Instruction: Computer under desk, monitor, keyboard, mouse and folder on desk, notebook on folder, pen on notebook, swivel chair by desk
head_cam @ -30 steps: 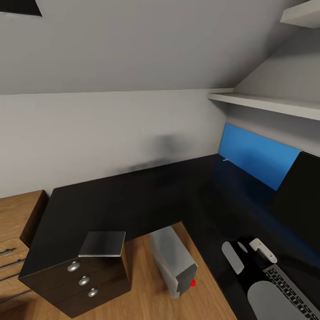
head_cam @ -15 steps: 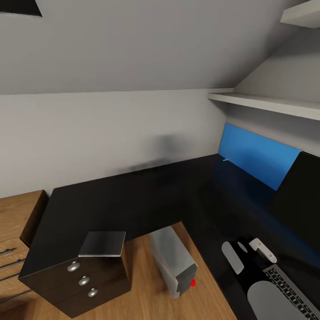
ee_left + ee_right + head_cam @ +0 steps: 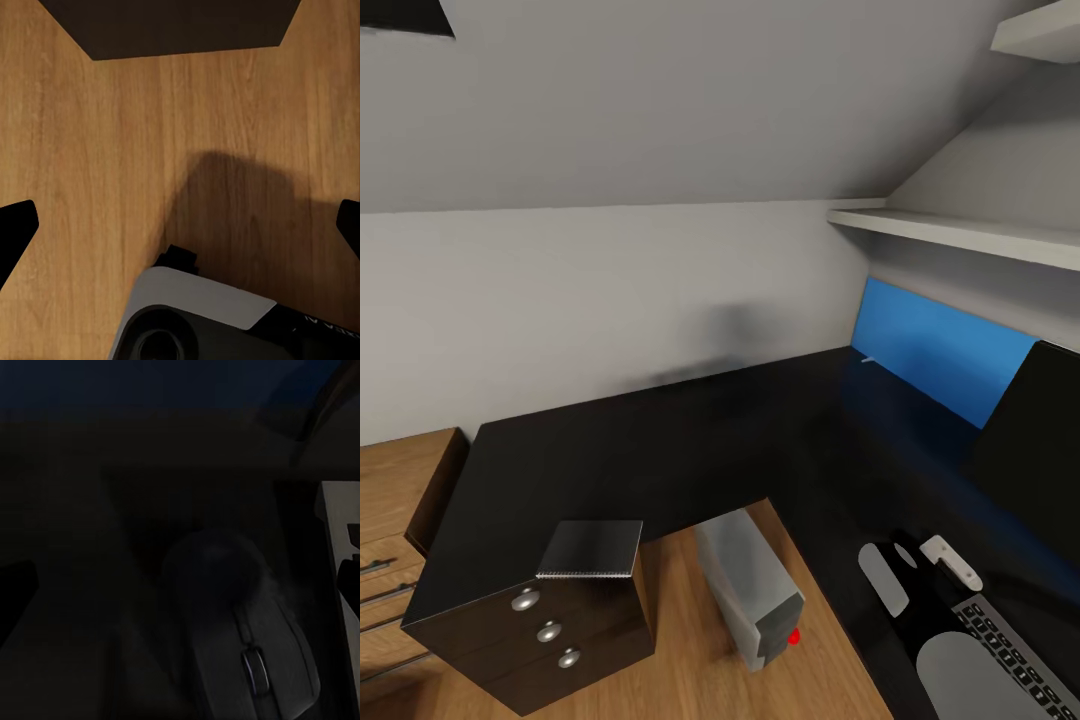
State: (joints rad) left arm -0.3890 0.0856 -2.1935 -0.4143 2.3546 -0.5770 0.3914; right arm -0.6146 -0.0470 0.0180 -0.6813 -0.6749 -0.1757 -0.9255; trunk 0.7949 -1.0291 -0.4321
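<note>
The glossy black desk (image 3: 660, 450) with its blue back panel (image 3: 940, 355) fills the middle of the head view. The monitor (image 3: 1030, 450) stands at its right end, with the keyboard (image 3: 1015, 665) in front of it. A dark grey notebook (image 3: 590, 548) lies on the desk corner above the drawers. The pen (image 3: 868, 359) lies far back by the blue panel. The grey computer (image 3: 752, 588) stands on the floor in the desk's inner corner. My right arm (image 3: 920, 610) reaches over the desk beside the keyboard. The right gripper (image 3: 180, 585) is open just above the mouse (image 3: 240, 637). The left gripper (image 3: 180, 225) hangs open over the wood floor.
A light-wood dresser (image 3: 395, 520) stands left of the desk. White shelves (image 3: 960, 232) hang above the blue panel under the sloped ceiling. Dark drawers with silver knobs (image 3: 548, 632) sit below the notebook. My base (image 3: 202, 315) shows in the left wrist view.
</note>
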